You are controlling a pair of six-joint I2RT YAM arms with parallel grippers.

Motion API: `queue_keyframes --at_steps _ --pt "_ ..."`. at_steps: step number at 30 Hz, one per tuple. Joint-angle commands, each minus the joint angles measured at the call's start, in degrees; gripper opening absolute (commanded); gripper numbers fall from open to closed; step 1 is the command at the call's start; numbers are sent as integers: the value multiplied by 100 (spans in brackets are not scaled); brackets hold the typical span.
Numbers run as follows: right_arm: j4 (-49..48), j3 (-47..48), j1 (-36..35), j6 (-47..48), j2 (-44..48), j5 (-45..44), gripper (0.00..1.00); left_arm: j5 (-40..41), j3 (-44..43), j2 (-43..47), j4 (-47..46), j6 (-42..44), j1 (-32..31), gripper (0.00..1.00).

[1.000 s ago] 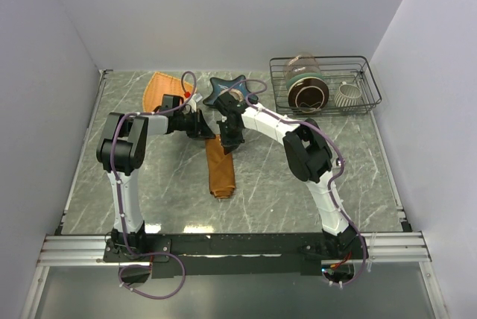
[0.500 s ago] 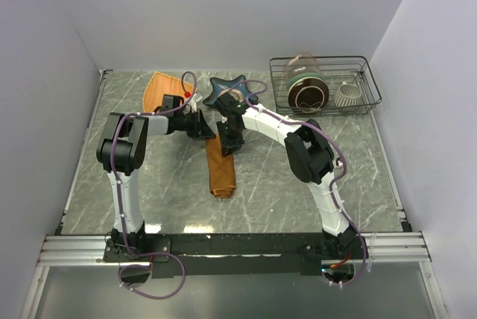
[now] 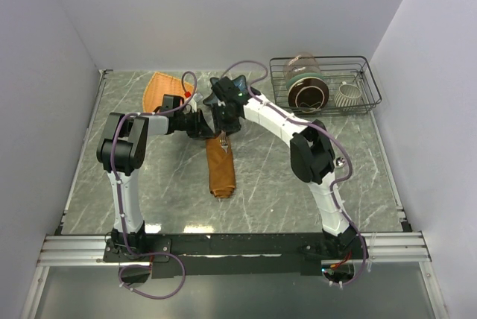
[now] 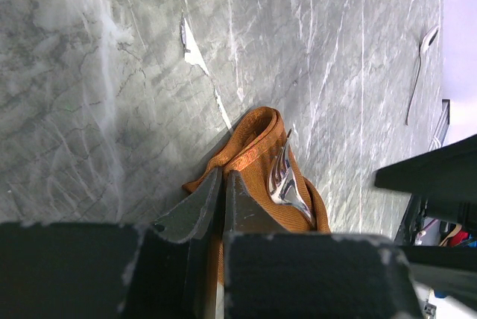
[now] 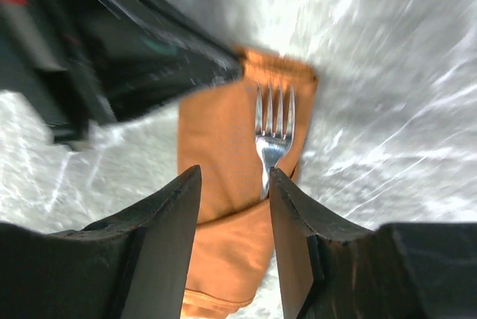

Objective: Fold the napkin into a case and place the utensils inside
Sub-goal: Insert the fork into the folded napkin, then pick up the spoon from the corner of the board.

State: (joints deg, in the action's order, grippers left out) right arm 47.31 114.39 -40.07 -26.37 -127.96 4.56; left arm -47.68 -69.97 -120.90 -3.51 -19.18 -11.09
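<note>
now right jaws higher, seemingly off fork point(image 5: 274, 129)

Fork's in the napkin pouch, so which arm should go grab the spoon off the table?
Right, probably. The right end effector is open and empty above the fork, while the left end effector is shut on the case edge. The spoon lies apart on the table.

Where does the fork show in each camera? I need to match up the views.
Top external: the fork is near the picture's centre, at the far end of the case.
Left wrist: the fork is lower centre-right, tines sticking out of the case.
Right wrist: the fork is central, tines up, handle tucked in.
Shared landmark: the rust-orange case.
</note>
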Motion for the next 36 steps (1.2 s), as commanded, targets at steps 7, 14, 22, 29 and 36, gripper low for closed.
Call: queue_keyframes --at_steps 7,14,22,29,36 --pt "428 -1012 1387 1002 2078 -122 56 479 256 224 -159 248 -42 27" --pt "929 -3096 2943 564 3689 -955 55 409 484 839 -694 -68 -51 49" --pt "649 -4627 4621 746 3946 -1504 51 321 634 1595 -871 -42 -42 54" --pt "472 -4179 5369 3303 3374 202 53 -583 213 1728 -90 590 -33 55" --pt "103 -4443 5816 4254 3148 914 53 -1199 -209 1807 262 872 -25 55"
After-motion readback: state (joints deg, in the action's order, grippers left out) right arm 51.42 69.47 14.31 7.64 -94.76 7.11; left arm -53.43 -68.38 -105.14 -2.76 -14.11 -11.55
